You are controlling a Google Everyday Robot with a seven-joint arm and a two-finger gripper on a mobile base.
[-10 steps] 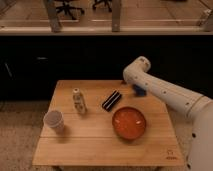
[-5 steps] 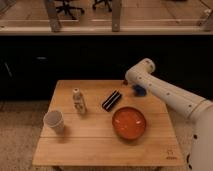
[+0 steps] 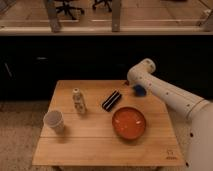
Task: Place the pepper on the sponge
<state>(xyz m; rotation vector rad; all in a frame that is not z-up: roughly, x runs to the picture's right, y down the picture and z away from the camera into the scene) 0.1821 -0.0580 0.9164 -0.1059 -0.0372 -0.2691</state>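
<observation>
The blue sponge (image 3: 139, 90) lies near the table's far right edge, partly covered by my white arm (image 3: 165, 92). That arm reaches in from the right, with its rounded end above the sponge. My gripper (image 3: 134, 85) is in the air near the sponge, at the arm's tip, and shows only as a dark spot. The pepper seems to show partly beside my gripper.
On the wooden table (image 3: 100, 145) stand an orange bowl (image 3: 129, 123) right of the middle, a black flat item (image 3: 111, 100), a pale shaker bottle (image 3: 78, 101) and a white cup (image 3: 54, 121) at the left. Dark cabinets run behind the table.
The arm's rounded end has shifted slightly to the right over the sponge. The things on the table have stayed in place.
</observation>
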